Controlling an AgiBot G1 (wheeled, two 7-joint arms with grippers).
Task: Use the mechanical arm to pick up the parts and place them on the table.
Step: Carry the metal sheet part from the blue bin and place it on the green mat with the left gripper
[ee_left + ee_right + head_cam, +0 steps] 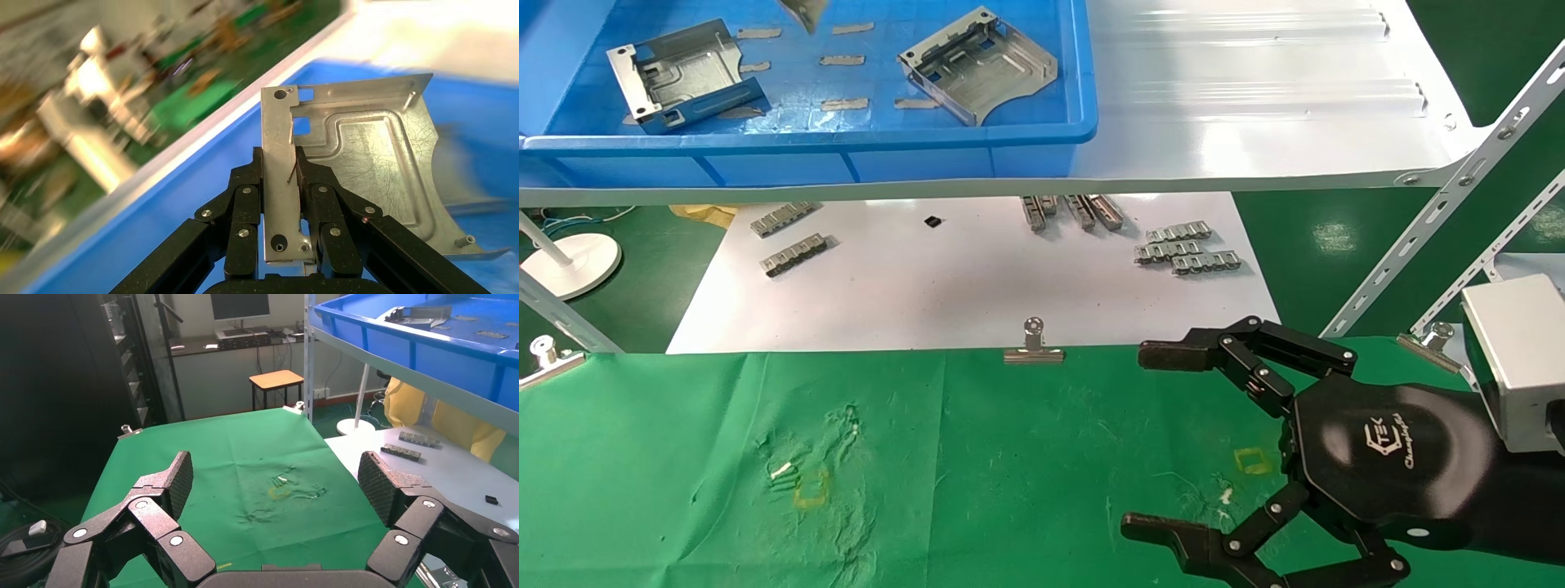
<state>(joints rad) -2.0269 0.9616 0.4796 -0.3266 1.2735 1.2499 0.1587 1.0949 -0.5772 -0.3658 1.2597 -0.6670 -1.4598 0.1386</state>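
My left gripper (280, 162) is shut on the upturned side wall of a shiny silver part (367, 159) and holds it above the blue bin (183, 202). Only a corner of this part (805, 12) shows at the head view's top edge; the left gripper itself is out of that view. Two more silver parts (678, 73) (981, 69) lie in the blue bin (846, 135). My right gripper (1152, 441) is open and empty over the right side of the green-cloth table (968, 474), also seen from its wrist (276, 478).
The bin sits on a glossy white shelf (1254, 98) above a white board (977, 278) with grey segmented strips (793, 253) (1185, 249). Binder clips (1034, 347) hold the cloth's far edge. Slanted shelf struts (1418, 245) stand at the right. Yellow square outlines (811, 488) (1253, 461) mark the cloth.
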